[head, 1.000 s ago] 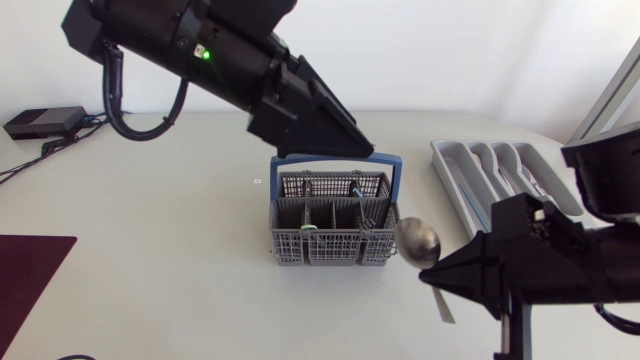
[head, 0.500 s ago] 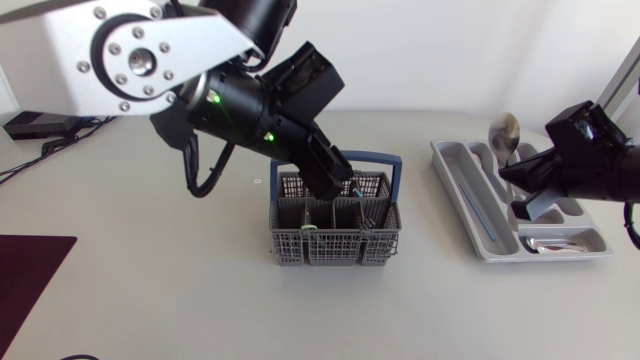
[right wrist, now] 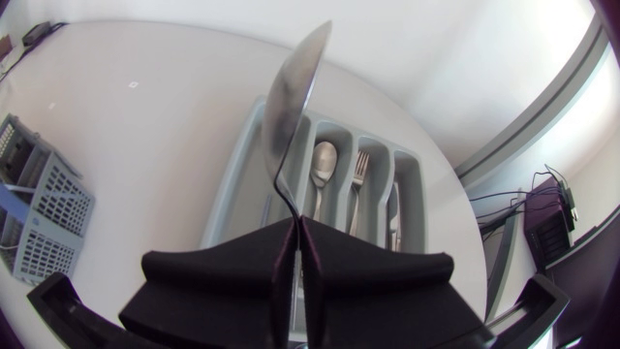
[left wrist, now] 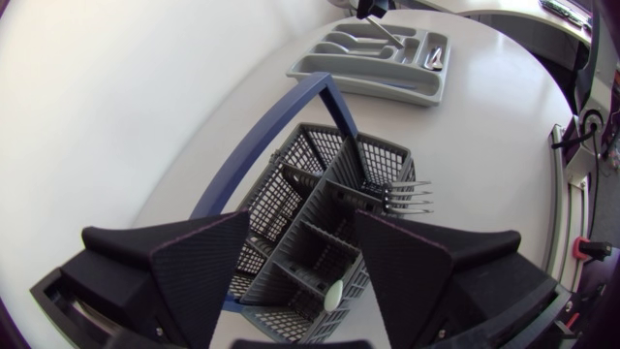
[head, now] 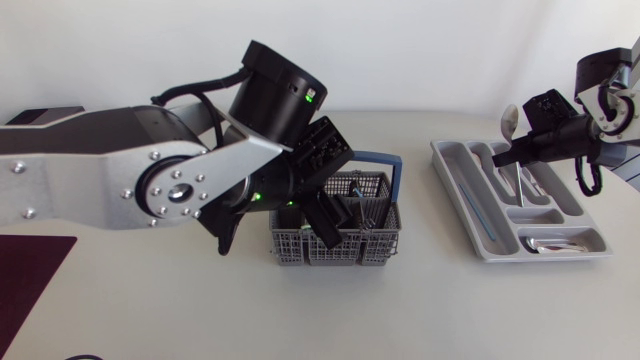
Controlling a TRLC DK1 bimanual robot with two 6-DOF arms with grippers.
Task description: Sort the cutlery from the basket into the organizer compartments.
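Sorting partway done, to judge by the contents. Right gripper [right wrist: 295,225] clamped on the handle of a spoon [right wrist: 291,107], bowl upward, over the organizer [head: 440,150], not yet released; laid spoon [right wrist: 323,160] and laid fork [right wrist: 358,170] already in separate slots. Left gripper [left wrist: 302,218] open above the basket [left wrist: 334,155], gripping nothing; basket fork [left wrist: 402,197] and other pieces left to sort

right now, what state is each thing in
left gripper: fingers open, over the basket
right gripper: shut on spoon, over the organizer
spoon: held by its handle, bowl ahead of the fingers
basket: upright, forks inside
organizer: partly filled with cutlery
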